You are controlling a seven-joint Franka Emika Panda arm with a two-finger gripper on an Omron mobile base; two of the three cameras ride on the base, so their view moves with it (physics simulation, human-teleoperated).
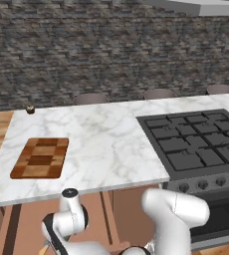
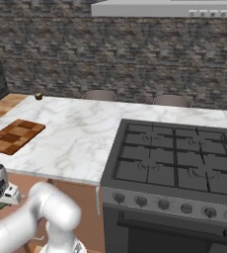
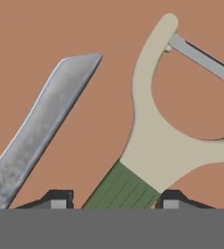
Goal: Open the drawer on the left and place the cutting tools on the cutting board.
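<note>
In the hand view I look down on the drawer's flat brown inside (image 3: 36, 39). Two cutting tools lie there: the peeler (image 3: 158, 141), with a pale Y-shaped head and green handle, and to its left the knife's grey-blue blade (image 3: 41, 126). My gripper (image 3: 116, 202) straddles the green handle, one dark fingertip (image 3: 60, 200) on each side. The jaws are open, with a thin gap on the left side. The checkered cutting board (image 1: 40, 158) (image 2: 14, 136) lies bare at the left end of the marble counter. My arm bends low under the counter's front edge.
A black gas stove (image 1: 196, 144) (image 2: 174, 158) is set into the right of the counter (image 1: 106, 139). A small dark round object (image 1: 30, 109) (image 2: 38, 96) sits at the counter's back left corner. Stool backs stand behind the counter before a stone wall.
</note>
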